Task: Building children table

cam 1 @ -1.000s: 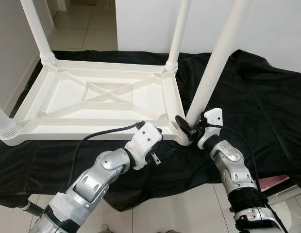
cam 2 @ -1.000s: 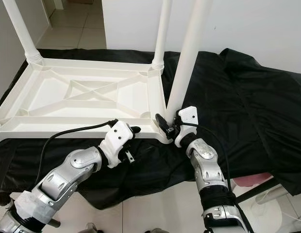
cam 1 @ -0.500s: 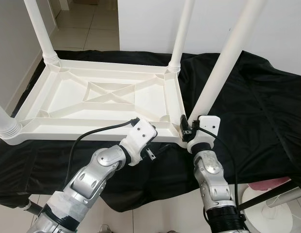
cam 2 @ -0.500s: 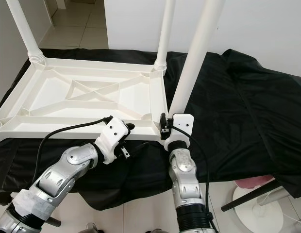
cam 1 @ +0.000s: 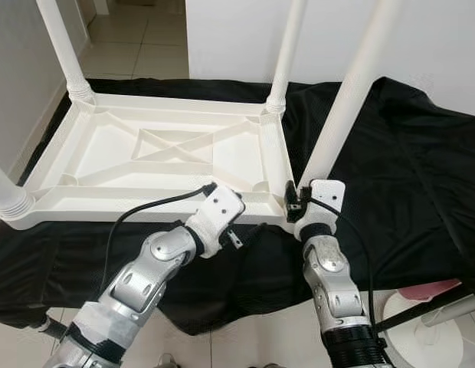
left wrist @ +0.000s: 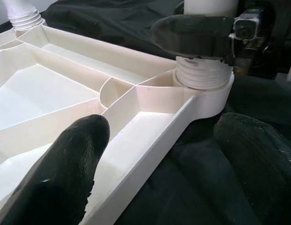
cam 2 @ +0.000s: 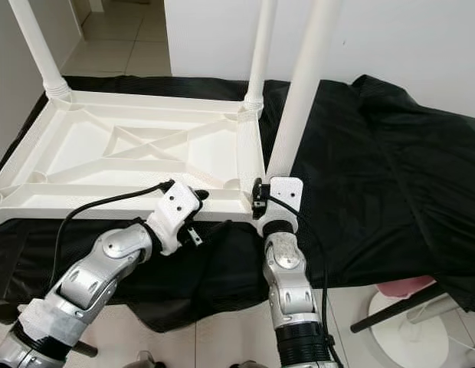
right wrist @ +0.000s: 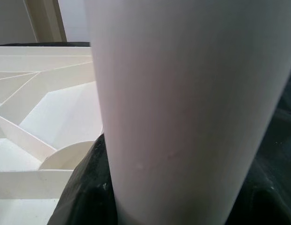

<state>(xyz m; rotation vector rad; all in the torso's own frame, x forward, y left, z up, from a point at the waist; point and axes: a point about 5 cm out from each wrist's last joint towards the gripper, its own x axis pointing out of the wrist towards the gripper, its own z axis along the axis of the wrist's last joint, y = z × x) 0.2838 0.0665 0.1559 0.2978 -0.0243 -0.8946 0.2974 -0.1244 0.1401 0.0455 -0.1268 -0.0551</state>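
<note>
White plastic table (cam 1: 107, 161), white legs (cam 1: 348, 92); plain black cloth (cam 1: 421, 176); pale floor tiles (cam 1: 138, 54); black end effector fingers (left wrist: 75, 164).

A white plastic children's table (cam 1: 157, 153) lies upside down, ribbed underside up, four round white legs upright at its corners, the leg at 4 o'clock (cam 1: 346, 100) seated in its threaded socket.
</note>
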